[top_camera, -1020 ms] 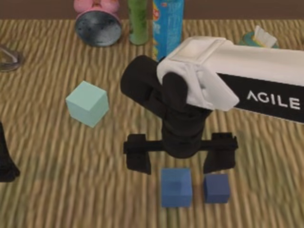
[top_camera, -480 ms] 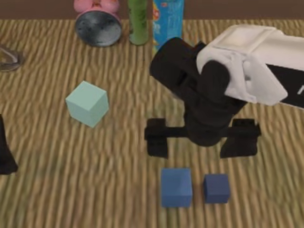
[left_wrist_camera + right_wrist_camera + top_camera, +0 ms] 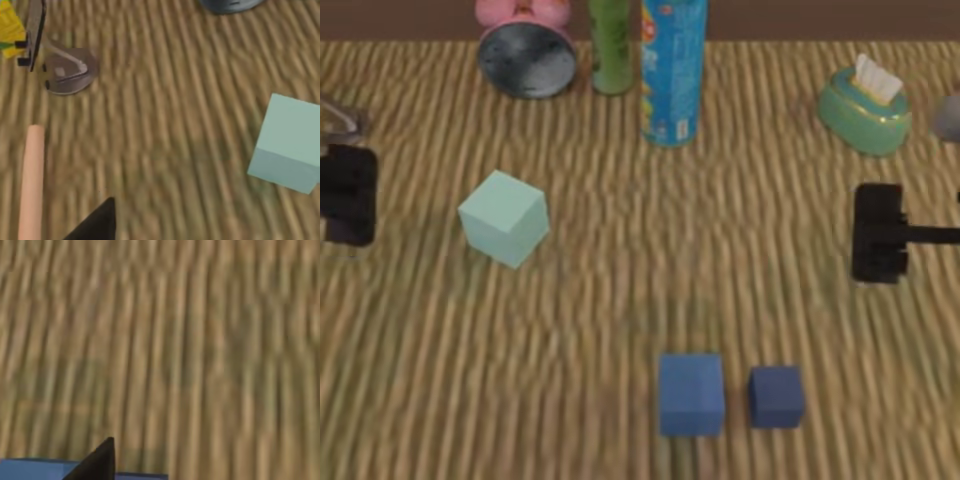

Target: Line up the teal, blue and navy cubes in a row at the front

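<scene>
Plainly, pale teal cube (image 3: 503,217) sits matte, tilted; both hands' grip: cannot tell.

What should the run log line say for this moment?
blue cube, navy cube: front | teal cube: unplaced | left gripper, right gripper: table edges

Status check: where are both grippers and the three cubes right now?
Left gripper at left edge, right gripper at right edge, both empty. Blue cube and navy cube side by side up front; teal cube apart, mid-left. Path clear.
</scene>
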